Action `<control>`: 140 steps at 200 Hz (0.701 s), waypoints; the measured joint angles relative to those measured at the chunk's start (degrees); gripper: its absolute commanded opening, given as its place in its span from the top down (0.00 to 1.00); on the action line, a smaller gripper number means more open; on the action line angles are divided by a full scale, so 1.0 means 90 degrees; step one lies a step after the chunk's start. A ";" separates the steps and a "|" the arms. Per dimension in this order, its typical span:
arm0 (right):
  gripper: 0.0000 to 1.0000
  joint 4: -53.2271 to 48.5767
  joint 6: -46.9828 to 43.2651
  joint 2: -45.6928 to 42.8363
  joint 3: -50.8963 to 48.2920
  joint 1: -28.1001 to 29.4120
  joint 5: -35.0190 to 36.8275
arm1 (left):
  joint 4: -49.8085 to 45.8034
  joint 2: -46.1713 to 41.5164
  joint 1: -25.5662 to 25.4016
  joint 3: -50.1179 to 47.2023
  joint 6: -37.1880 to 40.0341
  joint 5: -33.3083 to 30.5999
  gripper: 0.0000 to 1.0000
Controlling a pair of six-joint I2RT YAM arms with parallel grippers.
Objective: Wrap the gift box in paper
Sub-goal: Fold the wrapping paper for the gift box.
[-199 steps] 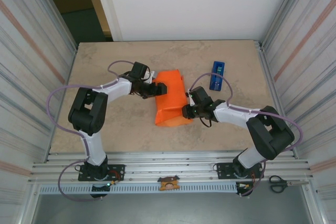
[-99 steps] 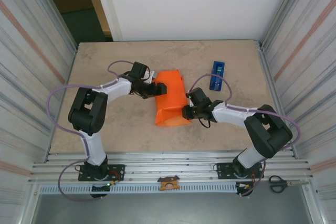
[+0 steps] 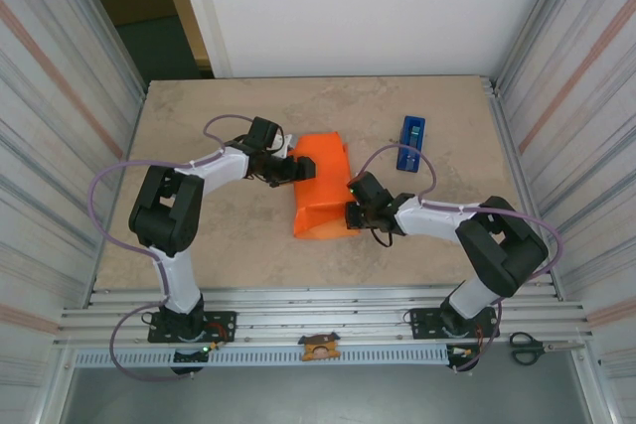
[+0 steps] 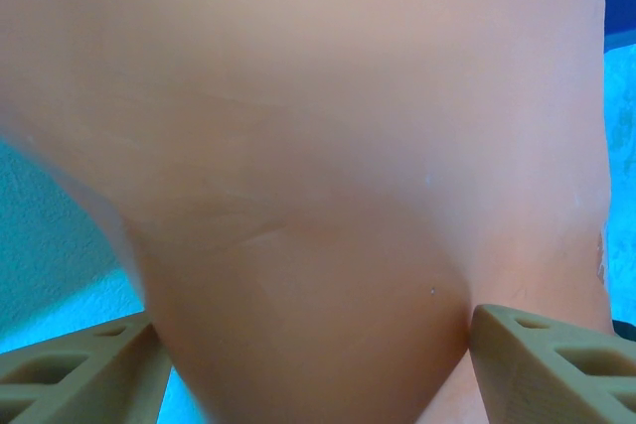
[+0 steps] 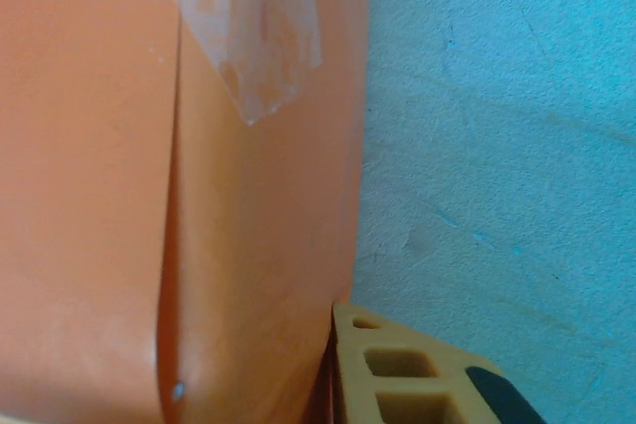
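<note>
The orange paper (image 3: 323, 191) lies folded into a bundle at the table's middle, and the gift box is hidden inside it. My left gripper (image 3: 295, 168) is at the bundle's far left end. In the left wrist view its two tan fingers (image 4: 89, 359) stand wide apart, each pressed against a side of the paper (image 4: 298, 146). My right gripper (image 3: 350, 213) is at the bundle's near right edge. There the paper (image 5: 99, 196) runs in against one tan finger (image 5: 407, 374); the other finger is hidden behind the sheet. A strip of clear tape (image 5: 258, 37) sits on a seam.
A blue tape dispenser (image 3: 410, 141) lies to the right of the bundle, toward the back. Scissors (image 3: 532, 348) rest on the rail at the near right. Ribbed metal walls close in both sides of the beige table (image 3: 229, 235).
My right gripper has slid a little left against the bundle's edge and its jaws have closed on the paper. The left arm has not moved.
</note>
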 measured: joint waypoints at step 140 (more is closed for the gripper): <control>0.76 -0.0291 0.0342 0.0000 0.0002 0.0248 0.0253 | -0.0002 0.0000 0.0002 0.0000 -0.0007 0.0002 0.22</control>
